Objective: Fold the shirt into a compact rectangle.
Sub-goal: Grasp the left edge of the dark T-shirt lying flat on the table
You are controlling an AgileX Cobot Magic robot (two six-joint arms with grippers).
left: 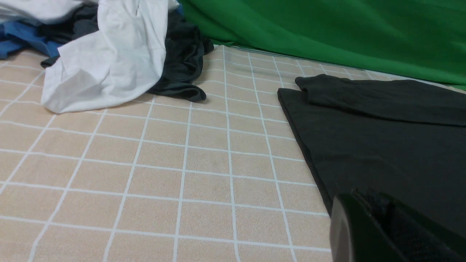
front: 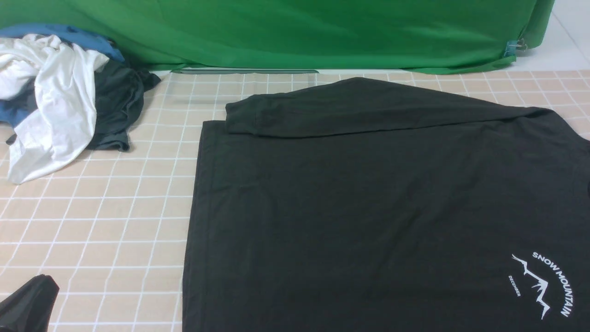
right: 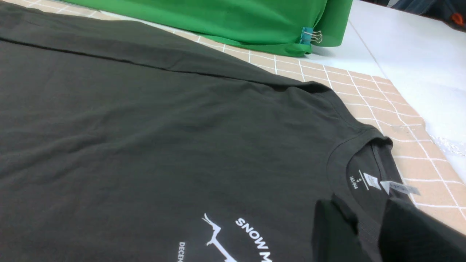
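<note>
The black shirt (front: 368, 207) lies flat, front up, on the checked cloth, its white "SNOW MOUNTAIN" print (front: 544, 286) at the near right. One long sleeve (front: 345, 110) is folded across its far edge. My left gripper (front: 27, 304) is shut and empty at the near left, well clear of the shirt's hem (left: 313, 160); the left wrist view shows its tip (left: 349, 207). In the right wrist view my right gripper (right: 362, 213) is open, its fingers (right: 327, 225) held well above the shirt, near the collar. The front view does not show that arm.
A heap of white, blue and dark grey clothes (front: 55, 101) lies at the far left. Green backdrop cloth (front: 295, 32) hangs along the back, held by a clip (front: 516, 46). The checked cloth ends near the collar (right: 411, 145), with bare white surface (right: 418, 54) beyond.
</note>
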